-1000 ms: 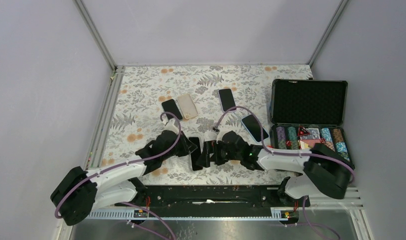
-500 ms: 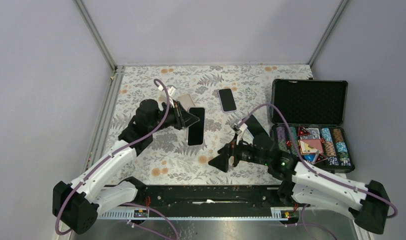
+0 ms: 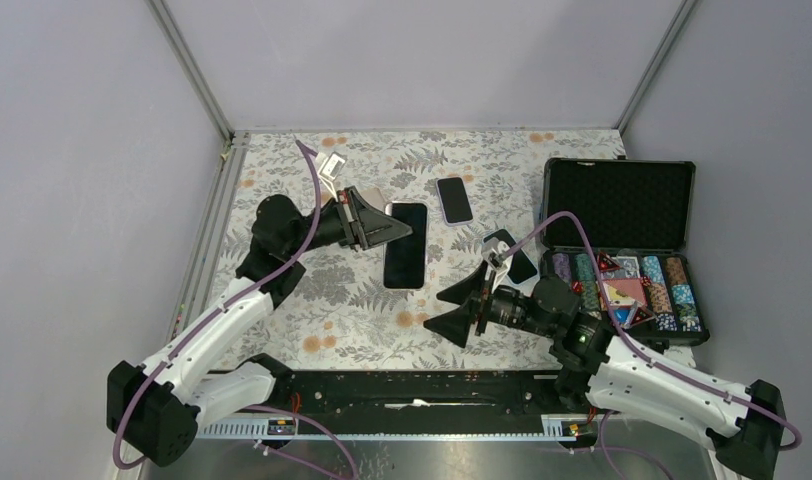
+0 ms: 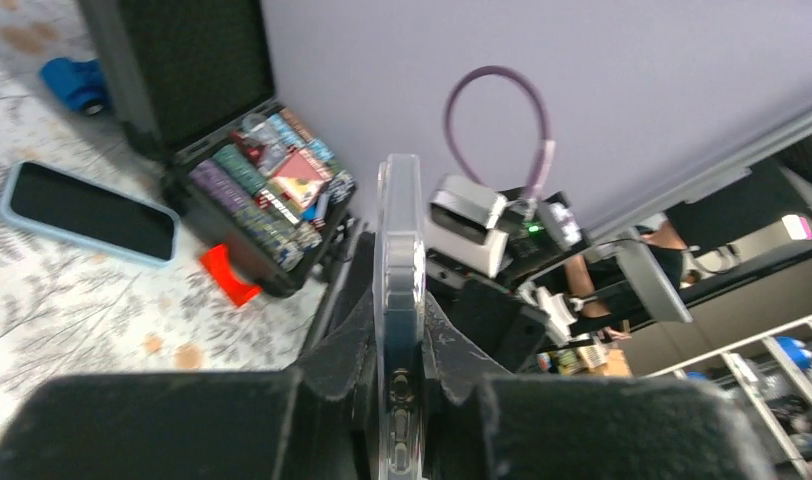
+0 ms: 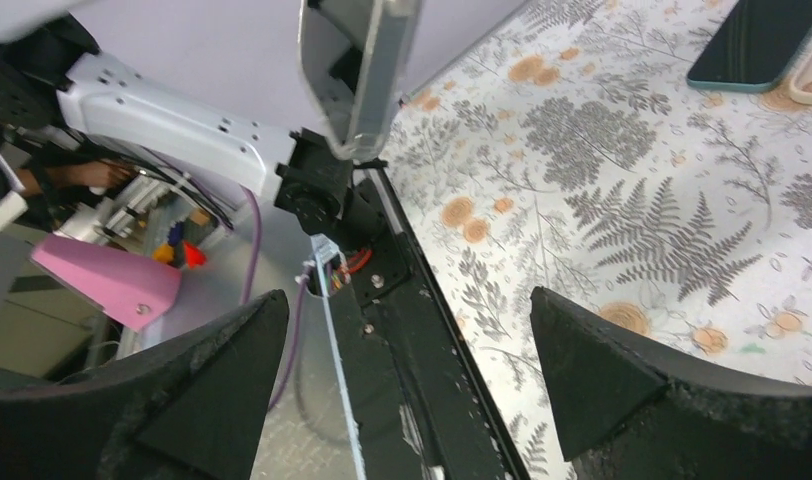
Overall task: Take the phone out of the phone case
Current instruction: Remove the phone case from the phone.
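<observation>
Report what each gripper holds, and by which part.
Left gripper holds the cased phone, its fingers pinching the two flat faces near one edge. Right gripper is open and holds nothing.

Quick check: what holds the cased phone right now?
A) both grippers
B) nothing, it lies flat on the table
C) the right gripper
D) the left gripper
D: in the left wrist view the left gripper is clamped on the edge of the phone, while the right gripper stands open with nothing between its fingers.
</observation>
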`<state>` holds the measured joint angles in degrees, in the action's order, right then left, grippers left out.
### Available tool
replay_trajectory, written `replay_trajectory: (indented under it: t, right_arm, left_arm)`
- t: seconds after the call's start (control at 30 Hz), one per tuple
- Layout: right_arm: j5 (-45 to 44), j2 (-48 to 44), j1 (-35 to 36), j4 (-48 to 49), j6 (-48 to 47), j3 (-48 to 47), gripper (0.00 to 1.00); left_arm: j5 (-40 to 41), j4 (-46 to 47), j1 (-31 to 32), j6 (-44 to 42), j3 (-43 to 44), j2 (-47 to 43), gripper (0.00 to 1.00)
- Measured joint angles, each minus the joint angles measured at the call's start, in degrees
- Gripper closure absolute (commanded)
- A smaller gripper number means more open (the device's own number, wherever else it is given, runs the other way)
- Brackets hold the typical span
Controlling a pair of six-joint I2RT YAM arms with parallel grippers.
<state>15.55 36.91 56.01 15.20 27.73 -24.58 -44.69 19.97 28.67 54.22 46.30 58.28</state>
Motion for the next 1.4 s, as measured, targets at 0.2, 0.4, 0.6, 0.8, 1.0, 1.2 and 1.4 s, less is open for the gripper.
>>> replay_trajectory:
  t: [0.2,0.4,0.6,0.8,1.0,1.2,1.4]
  right_arm:
    - [2.8,3.8,-0.1,5.4,3.7,-2.7,0.21]
    - [9.2,6.0,-0.2,9.6,3.8,-6.8,0.32]
    - [10.1,6.8,-0.2,9.9,3.6,-8.6,0.47]
    - [9.9,8.2,-0.2,9.5,3.6,-9.4,0.47]
    - [9.3,8.4,-0.2,9.3,3.3,-9.5,0.54]
    - [9.2,8.9,-0.2,9.6,3.0,-10.4,0.55]
    - [10.7,10.2,-0.1,9.9,3.4,-11.2,0.89]
  left_arm:
    - [-2.3,8.2,0.0,7.8,-0.4,-0.1,1.00]
    - [-2.5,9.0,0.0,9.9,-1.0,-1.6,1.00]
    - [-2.6,9.3,0.0,10.7,-1.0,-2.8,1.00]
    - [-2.9,10.3,0.0,11.9,-1.6,-4.0,1.00]
    - [-3.4,10.8,0.0,12.8,-2.5,-5.4,1.00]
    - [-3.8,11.1,0.0,13.3,-3.1,-6.3,1.00]
    - [-3.7,11.4,-0.3,13.2,-3.8,-6.6,1.00]
